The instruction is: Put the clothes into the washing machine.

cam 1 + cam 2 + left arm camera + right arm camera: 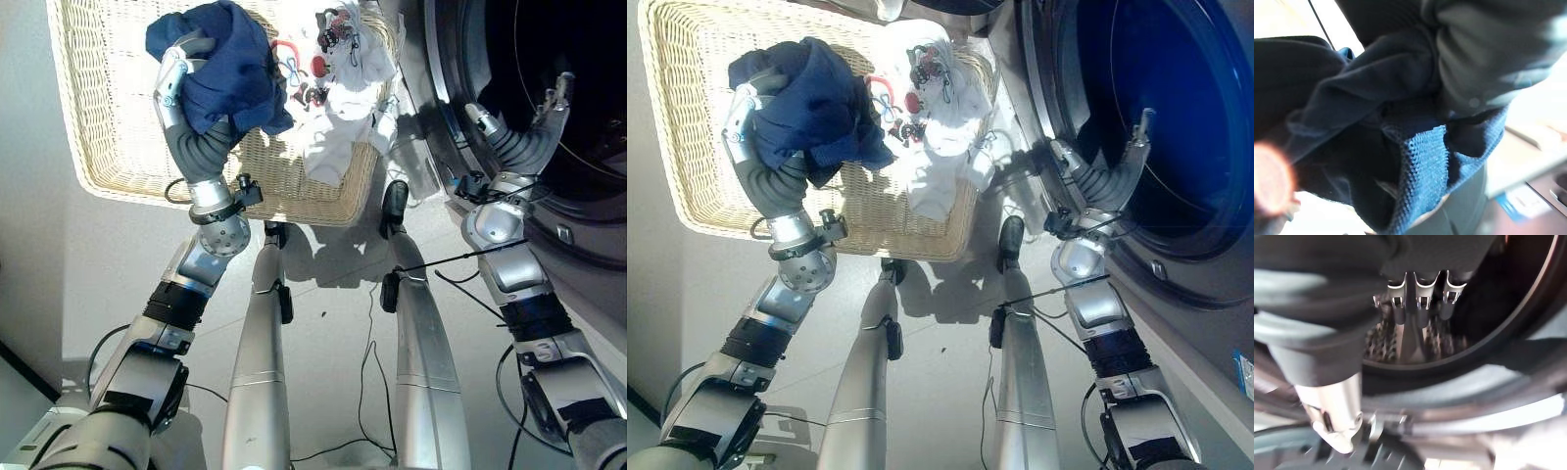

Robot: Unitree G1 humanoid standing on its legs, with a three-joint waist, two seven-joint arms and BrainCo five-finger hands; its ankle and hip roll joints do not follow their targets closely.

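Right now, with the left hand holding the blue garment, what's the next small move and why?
Probably swing the left hand toward the washing machine. It is shut on the blue garment, lifted above the basket, while the drum opening is on the robot's right. The right hand sits open at the opening, holding nothing.

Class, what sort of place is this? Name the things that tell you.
Probably a home laundry area: a washing machine with its round opening, a wicker basket on the floor, and clothes, one blue garment in the left hand.
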